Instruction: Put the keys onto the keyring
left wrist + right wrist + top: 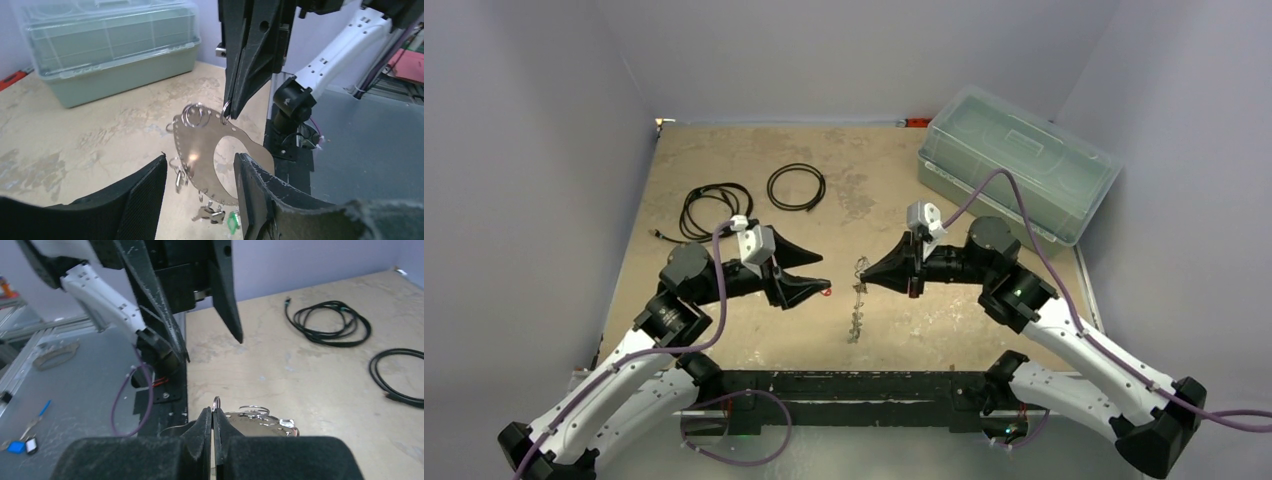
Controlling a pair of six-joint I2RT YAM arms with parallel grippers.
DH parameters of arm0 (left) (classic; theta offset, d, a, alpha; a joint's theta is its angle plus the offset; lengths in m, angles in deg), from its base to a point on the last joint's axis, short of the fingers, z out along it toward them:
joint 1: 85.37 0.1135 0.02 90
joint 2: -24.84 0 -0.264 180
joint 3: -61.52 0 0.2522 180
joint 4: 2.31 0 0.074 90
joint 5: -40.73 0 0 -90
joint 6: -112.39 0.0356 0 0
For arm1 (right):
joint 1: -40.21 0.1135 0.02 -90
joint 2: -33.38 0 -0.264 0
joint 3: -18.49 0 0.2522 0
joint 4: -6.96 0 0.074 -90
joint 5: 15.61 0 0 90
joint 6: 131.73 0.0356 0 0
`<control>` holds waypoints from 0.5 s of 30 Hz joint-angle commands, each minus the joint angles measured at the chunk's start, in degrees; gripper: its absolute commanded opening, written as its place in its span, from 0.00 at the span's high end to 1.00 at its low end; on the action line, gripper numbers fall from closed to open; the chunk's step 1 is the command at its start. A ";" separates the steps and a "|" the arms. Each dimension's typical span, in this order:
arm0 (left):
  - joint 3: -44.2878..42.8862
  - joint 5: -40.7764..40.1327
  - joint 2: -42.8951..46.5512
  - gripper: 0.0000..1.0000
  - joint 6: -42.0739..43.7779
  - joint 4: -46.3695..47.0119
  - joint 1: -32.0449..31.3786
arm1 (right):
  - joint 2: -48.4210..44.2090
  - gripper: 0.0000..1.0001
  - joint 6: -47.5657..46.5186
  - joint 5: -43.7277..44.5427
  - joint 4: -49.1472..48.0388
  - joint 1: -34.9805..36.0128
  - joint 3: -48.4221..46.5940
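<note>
Cables (770, 188) and box (1014, 170) lie well beyond the keyring (195, 145).

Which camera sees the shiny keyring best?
The left wrist view: the keyring fills the middle, showing its flat metal face, big hole and little rings. The top view shows only a thin, tiny strip. The right wrist view shows just its top edge behind the right pincer.
</note>
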 commanded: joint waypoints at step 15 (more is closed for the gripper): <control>4.33 12.26 -0.54 0.59 -2.08 13.47 -1.36 | 6.19 1.00 -7.05 -3.09 -1.59 8.12 -7.97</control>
